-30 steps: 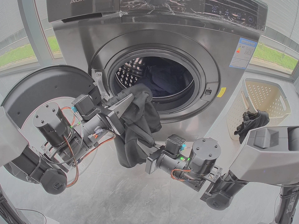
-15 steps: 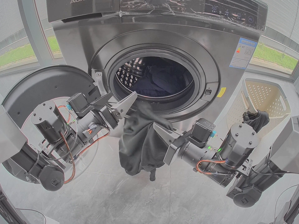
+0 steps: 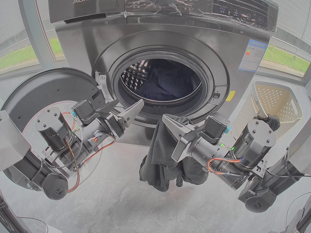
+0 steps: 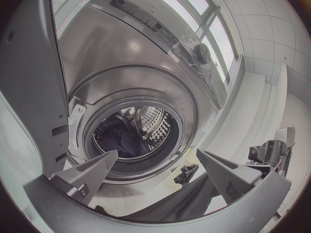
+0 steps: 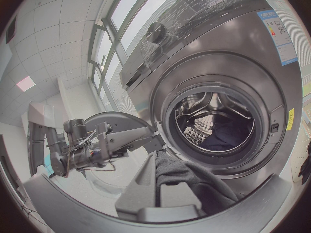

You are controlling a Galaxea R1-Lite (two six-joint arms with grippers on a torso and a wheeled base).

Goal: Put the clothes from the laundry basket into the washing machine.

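And there's the handover done: a second ago my left pincer (image 3: 129,101) had the dark grey fabric garment (image 3: 162,159) pushed up at the mouth of the silver-grey steel washing machine (image 3: 97,42), then it let go, and now the cloth has swung across to my right side and hangs below the lower rim of the round drum opening (image 3: 162,78), not inside it. So this piece isn't loaded yet; I judge it needs another lift up and over that rim. My left pincer stands wide open with nothing between its fingers, hovering just off the lower left edge of the opening, beside the hinge of the swung-out round grey door (image 3: 45,88). My right pincer (image 3: 168,127) is clamped on the garment's upper fold, right under the opening's lower rim, and the rest of the cloth droops in a bunch towards the grey tiled floor (image 3: 129,207); I can't tell whether the hem touches it. Inside the drum a heap of dark blue clothes (image 3: 162,84) already lies at the back. Off to my right the cream perforated plastic laundry basket (image 3: 275,101) stands against the machine's side with one more black garment (image 3: 270,120) draped over its near rim, so there's still work left.
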